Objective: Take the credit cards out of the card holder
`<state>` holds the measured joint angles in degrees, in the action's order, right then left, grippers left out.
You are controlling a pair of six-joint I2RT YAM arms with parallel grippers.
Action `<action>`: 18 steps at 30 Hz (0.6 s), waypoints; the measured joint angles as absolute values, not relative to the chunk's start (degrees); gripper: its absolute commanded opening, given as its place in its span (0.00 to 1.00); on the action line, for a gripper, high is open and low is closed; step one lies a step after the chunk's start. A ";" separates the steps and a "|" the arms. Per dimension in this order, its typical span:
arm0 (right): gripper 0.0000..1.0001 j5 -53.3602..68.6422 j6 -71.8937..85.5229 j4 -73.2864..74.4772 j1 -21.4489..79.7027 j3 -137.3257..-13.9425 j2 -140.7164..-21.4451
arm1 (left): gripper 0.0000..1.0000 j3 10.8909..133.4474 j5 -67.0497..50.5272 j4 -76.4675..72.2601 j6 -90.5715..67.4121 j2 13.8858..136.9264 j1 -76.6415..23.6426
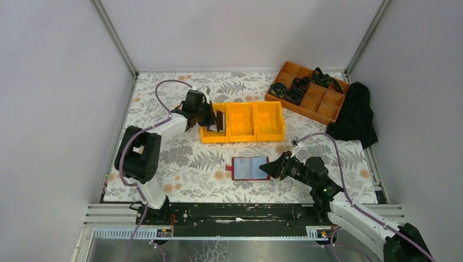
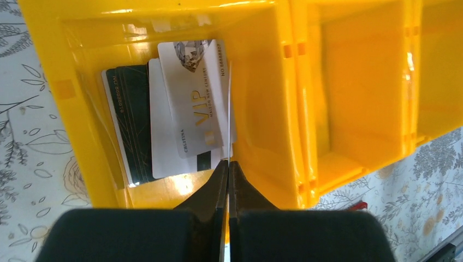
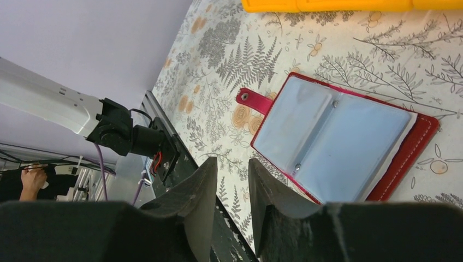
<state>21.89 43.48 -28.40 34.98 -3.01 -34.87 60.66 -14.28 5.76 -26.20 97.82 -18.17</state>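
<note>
The red card holder [image 1: 250,168] lies open on the table, blue-grey inside; it also shows in the right wrist view [image 3: 333,139]. My right gripper [image 1: 268,168] is open and empty at the holder's right edge, also seen in the right wrist view [image 3: 233,161]. My left gripper [image 1: 218,121] hangs over the left compartment of the yellow bin [image 1: 243,139]. In the left wrist view it [image 2: 227,162] is shut on a thin dark card [image 2: 229,109] seen edge-on. Several credit cards lie in that compartment: a grey-white VIP card [image 2: 191,98], a black card [image 2: 128,120].
An orange divided tray [image 1: 325,106] with black coiled items stands at the back right, next to a black cloth [image 1: 355,117]. The bin's other two compartments [image 2: 355,82] hold nothing. The black rail [image 1: 240,213] runs along the near table edge.
</note>
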 measured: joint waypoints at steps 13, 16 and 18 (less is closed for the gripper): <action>0.34 21.89 43.07 -28.47 34.98 -3.01 -36.05 | 0.00 65.32 -16.71 5.72 -25.96 104.75 -16.58; 0.34 21.87 42.89 -28.27 34.98 -3.01 -35.40 | 0.09 66.19 -16.10 5.74 -25.91 105.36 -16.40; 0.34 21.82 42.81 -27.68 34.98 -3.01 -34.65 | 0.13 66.26 -15.42 5.93 -25.82 105.36 -16.38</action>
<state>21.82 42.81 -27.68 34.98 -3.01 -34.65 66.26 -15.42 5.93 -25.82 105.36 -16.38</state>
